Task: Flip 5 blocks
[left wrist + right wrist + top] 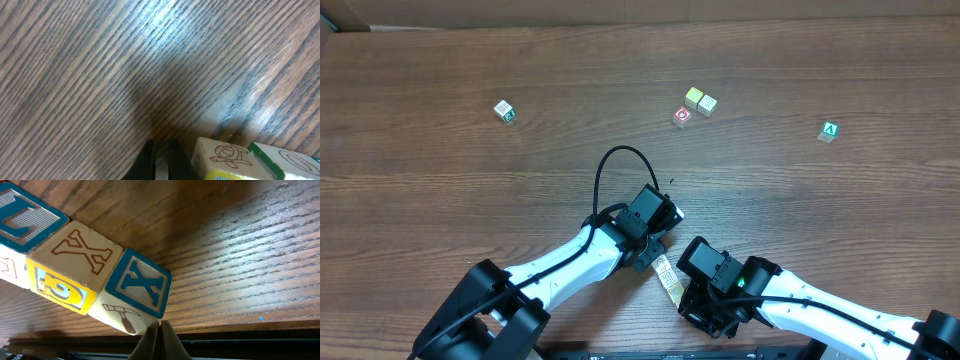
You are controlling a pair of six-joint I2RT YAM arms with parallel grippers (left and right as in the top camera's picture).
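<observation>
My left arm reached in from the near left, bent low over the table (440,170). My left gripper (160,161) was pressed together on nothing. Just right of it, the turtle block (224,156) was cut off by the frame edge. The row of blocks (666,272) lay between my arms, mostly hidden from overhead. My right gripper (159,340) was squeezed together and empty, just beside the blue X block (140,282). Its neighbour, the brown X block (82,252), touched it. Five blocks (700,100) sat far off.
</observation>
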